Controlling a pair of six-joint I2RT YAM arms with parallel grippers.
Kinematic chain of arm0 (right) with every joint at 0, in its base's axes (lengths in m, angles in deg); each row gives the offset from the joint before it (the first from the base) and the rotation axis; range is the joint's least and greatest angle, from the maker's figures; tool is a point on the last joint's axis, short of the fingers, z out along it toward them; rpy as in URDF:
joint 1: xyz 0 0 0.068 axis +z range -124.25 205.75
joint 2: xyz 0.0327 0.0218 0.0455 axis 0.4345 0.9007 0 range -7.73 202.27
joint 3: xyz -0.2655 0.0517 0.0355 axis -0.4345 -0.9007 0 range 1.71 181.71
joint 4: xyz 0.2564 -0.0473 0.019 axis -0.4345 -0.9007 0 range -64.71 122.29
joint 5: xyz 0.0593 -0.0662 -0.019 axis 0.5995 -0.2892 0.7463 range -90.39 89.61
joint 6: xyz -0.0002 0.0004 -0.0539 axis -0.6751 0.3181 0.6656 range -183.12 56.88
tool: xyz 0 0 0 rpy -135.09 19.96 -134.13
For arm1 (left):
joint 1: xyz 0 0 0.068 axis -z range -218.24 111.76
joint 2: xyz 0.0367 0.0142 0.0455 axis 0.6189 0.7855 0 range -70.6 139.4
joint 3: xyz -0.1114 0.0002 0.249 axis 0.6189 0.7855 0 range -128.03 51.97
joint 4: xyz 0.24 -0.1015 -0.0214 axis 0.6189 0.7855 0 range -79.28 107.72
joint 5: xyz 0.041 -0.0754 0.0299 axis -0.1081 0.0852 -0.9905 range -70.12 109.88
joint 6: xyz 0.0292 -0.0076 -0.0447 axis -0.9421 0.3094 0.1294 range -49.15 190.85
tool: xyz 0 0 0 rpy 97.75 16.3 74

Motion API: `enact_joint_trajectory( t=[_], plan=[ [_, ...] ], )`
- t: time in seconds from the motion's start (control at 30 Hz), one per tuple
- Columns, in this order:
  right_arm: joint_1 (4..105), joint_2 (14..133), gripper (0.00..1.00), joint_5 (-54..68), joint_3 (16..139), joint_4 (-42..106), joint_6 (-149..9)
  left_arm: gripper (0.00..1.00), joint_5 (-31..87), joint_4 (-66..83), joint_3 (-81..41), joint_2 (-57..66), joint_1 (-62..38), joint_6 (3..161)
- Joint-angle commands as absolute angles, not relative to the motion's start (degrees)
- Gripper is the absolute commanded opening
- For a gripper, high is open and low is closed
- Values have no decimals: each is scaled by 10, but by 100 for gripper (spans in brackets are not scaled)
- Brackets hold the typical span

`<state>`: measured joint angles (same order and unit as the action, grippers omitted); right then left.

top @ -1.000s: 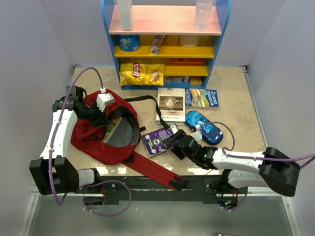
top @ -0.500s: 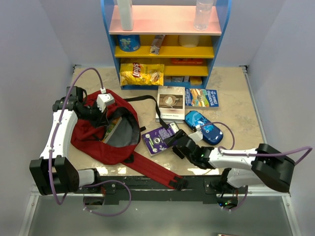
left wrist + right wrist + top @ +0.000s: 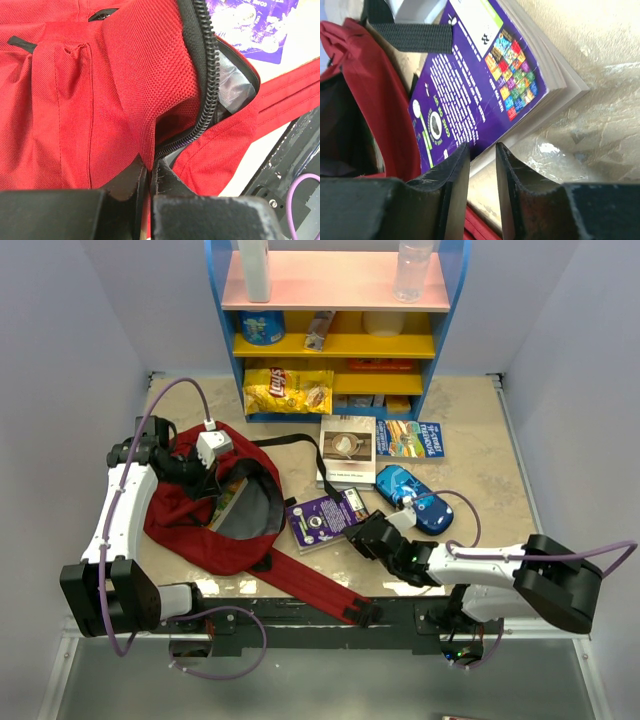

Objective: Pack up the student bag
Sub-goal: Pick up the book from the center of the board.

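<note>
Student bag: the dark-red student bag [image 3: 190,515] lay slumped on the left, near part of the bench [image 3: 480,450], its mouth gaping toward the right and grey lining showing inside.
Bag zip: the black zipper [image 3: 207,75] curved along the opened rim, as the left wrist view showed.
Bag straps: one long red strap [image 3: 310,585] ran from the bag toward the near edge; a black webbing strap [image 3: 300,443] trailed off to the far right.
Left claw: the left claw [image 3: 150,172] was at the left rim of the bag's mouth, its fingers pressed together on a fold of the red fabric beside the zip.
Purple book: a purple book [image 3: 322,521] lay flat just right of the bag's mouth, close to it.
Right claw: the right claw [image 3: 482,155] sat at the book's near right end with a narrow gap between its fingers. The book's page edge ran into that gap; I could not tell whether it was pinched.
Pencil case: a blue patterned pencil case [image 3: 415,499] rested right of the purple book.
Other books: a pale book [image 3: 347,452] and a blue book [image 3: 410,438] lay side by side farther back.
Shelf: a blue shelf [image 3: 455,300] stood at the far edge, a yellow crisp packet [image 3: 290,390] on its lowest level.
</note>
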<state>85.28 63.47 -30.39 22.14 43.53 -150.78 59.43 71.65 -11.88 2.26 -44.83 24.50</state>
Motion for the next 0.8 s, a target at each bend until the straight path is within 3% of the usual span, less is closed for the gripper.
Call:
enact_joint_trajectory(
  t=[0.0, 0.07, 0.13, 0.23, 0.4, 0.5, 0.53, 0.7, 0.77],
  plan=[
    [847, 620, 32, -380, 222, 464, -1522, 0, 620, 716, -119, 14, -443, 229],
    [847, 619, 36, -389, 225, 461, -1522, 0, 622, 718, -118, 14, -443, 229],
    [847, 621, 48, -404, 232, 454, -1525, 0, 620, 718, -117, 14, -443, 228],
    [846, 638, 56, -413, 243, 451, -1526, 0, 619, 718, -117, 14, -443, 227],
    [845, 677, 58, -406, 259, 447, -1531, 0, 618, 723, -121, 13, -443, 224],
    [845, 681, 50, -408, 256, 445, -1539, 0, 619, 725, -118, 11, -443, 220],
    [844, 680, 40, -410, 254, 444, -1541, 0, 616, 725, -118, 11, -443, 219],
    [844, 657, 17, -423, 250, 435, -1534, 0, 614, 724, -115, 9, -443, 218],
    [844, 642, 1, -428, 250, 434, -1528, 0, 614, 725, -117, 9, -443, 217]
  ],
)
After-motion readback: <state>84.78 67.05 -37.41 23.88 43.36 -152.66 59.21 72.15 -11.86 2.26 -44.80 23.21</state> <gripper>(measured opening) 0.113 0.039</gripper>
